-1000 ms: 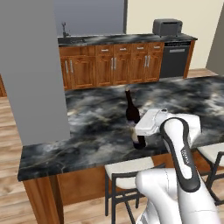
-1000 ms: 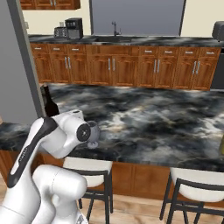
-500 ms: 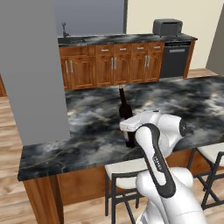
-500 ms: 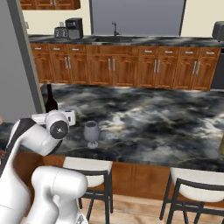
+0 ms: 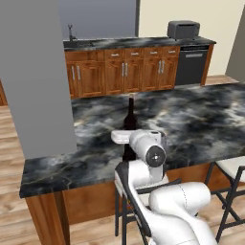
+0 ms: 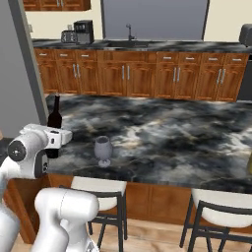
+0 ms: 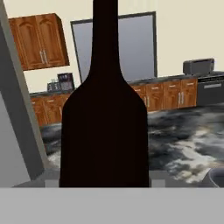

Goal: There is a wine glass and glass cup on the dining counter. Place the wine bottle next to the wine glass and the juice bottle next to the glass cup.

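Observation:
The wine bottle (image 5: 130,114), dark and slim, stands upright near the left front of the dining counter (image 5: 201,124). My gripper (image 5: 128,142) is shut on its lower body. Seen from the right base, the wine bottle (image 6: 54,117) is left of the grey wine glass (image 6: 103,149), about two glass-widths apart, with the gripper (image 6: 55,141) around it on the dining counter (image 6: 172,133). Through the hand camera the wine bottle (image 7: 105,127) looms close and the wine glass rim (image 7: 216,177) peeks in at the lower right. A yellowish sliver at the right edge may be the juice bottle (image 6: 250,163). The glass cup is out of view.
A tall grey block (image 5: 33,72) rises at the counter's left end. Stools (image 6: 93,186) (image 6: 221,206) stand under the near edge. Wooden cabinets with a sink (image 6: 129,42), a toaster (image 5: 184,29) and a dishwasher (image 5: 190,64) line the back wall.
The arm's elbow has swung left, uncovering the wine glass in the right base view. The held bottle has shifted slightly left. The glass has not moved.

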